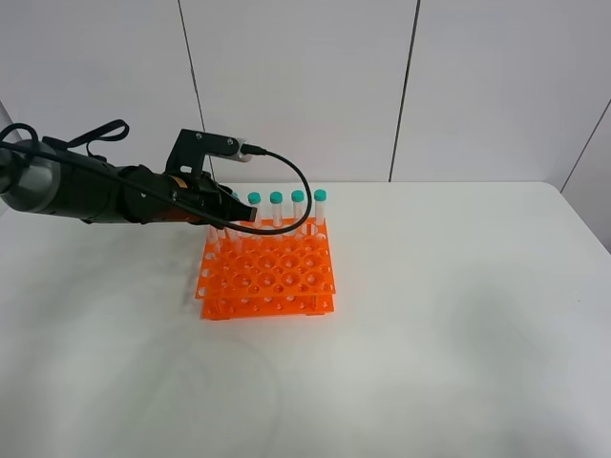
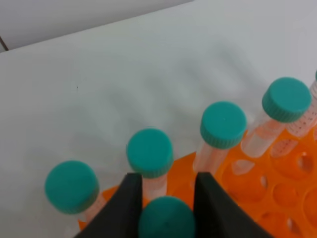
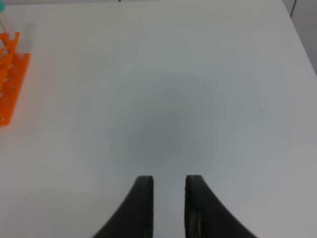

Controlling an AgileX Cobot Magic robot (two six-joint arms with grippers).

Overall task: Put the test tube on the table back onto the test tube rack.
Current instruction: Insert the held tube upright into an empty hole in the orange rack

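Crowding the left gripper (image 2: 166, 198), capped tubes (image 2: 223, 125), orange rack (image 1: 269, 275)

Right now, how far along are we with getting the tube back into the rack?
Pickup looks done: no tube lies on the table. In hand: the left claw is shut on a teal-capped test tube, held over the back-left corner of the orange test tube rack beside the standing tubes. Left: seat it in a hole, release, withdraw. The right claw holds nothing.

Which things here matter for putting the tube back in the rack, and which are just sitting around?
In the job:
- test tube between the left gripper jaws
- test tube rack
- table

Just there:
- other capped tubes in the rack
- right gripper, holding nothing
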